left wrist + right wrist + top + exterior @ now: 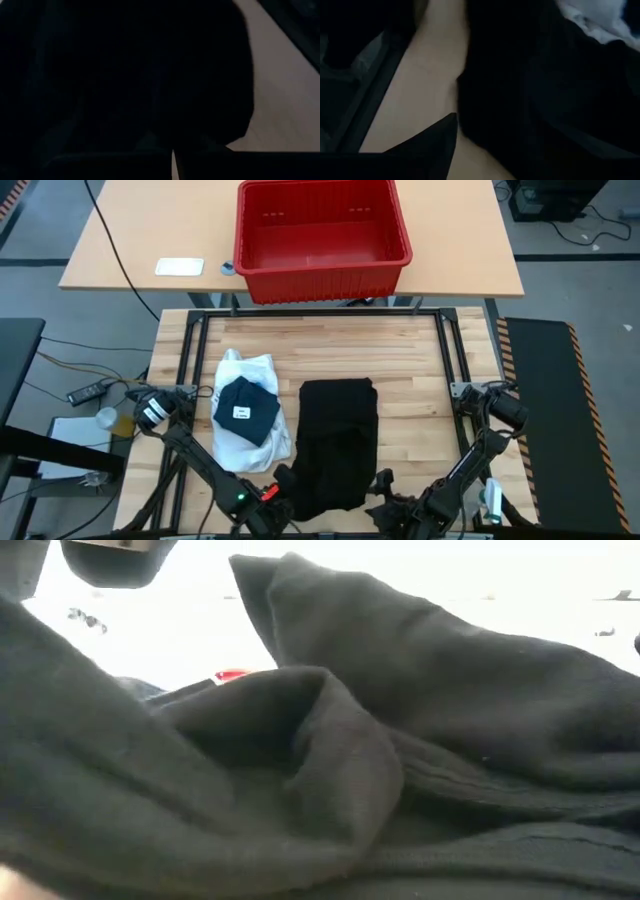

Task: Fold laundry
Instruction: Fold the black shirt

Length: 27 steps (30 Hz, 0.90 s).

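Observation:
A large black garment [338,442] lies folded into a long strip in the middle of the table, and its near end fills the low view [400,740] in raised folds. To its left a white shirt [262,370] lies on the table with a small folded dark blue piece [245,410] on top. My left gripper [287,480] is at the strip's near left corner. My right gripper [383,488] is at its near right corner, where only one finger [425,145] shows beside the cloth's edge [462,100]. My left gripper [172,162] has its fingers all but together at the black garment's near left corner [165,135], coming down at a slant from the near side. The cloth and the dark hide the place of contact, so I cannot tell layers or edge. The rest of the garment lies on the table.
A red plastic crate [322,270] stands on the separate table beyond the far edge, with a white card [179,266] to its left. Bare wood shows to the right of the black garment [420,410] and along the far part of the table.

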{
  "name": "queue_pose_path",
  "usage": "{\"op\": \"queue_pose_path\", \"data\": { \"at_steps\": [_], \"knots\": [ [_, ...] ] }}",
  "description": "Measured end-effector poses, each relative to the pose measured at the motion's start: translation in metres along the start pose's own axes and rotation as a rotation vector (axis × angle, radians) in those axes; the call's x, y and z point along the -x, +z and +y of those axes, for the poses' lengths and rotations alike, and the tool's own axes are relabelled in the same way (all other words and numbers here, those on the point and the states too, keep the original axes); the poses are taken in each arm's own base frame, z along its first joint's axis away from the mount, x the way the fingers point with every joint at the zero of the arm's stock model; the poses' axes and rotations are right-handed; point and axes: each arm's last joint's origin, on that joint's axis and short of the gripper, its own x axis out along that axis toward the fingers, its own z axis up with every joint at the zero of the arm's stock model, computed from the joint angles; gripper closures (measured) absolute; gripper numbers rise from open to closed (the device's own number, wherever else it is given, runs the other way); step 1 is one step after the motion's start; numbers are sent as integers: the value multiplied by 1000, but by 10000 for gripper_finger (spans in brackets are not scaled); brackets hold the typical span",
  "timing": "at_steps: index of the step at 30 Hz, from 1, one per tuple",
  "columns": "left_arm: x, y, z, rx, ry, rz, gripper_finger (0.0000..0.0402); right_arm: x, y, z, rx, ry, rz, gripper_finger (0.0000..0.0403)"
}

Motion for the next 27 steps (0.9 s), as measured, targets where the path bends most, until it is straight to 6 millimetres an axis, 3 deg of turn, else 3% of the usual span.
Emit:
{"op": "queue_pose_path", "data": {
  "at_steps": [8,13,17,24,27],
  "knots": [
    [-3,0,8,19,9,17,401,-24,-2,-8,118,-18,46,68],
    [-4,-2,11,50,14,31,401,-43,-5,-7,138,31,82,54],
    [-4,-3,10,52,14,45,401,-43,-6,-6,100,17,80,56],
    [-4,-5,10,52,14,66,401,-27,-2,-3,98,53,54,56],
    [-4,-5,10,54,14,65,401,-34,-9,1,127,54,81,56]
  ]
}}
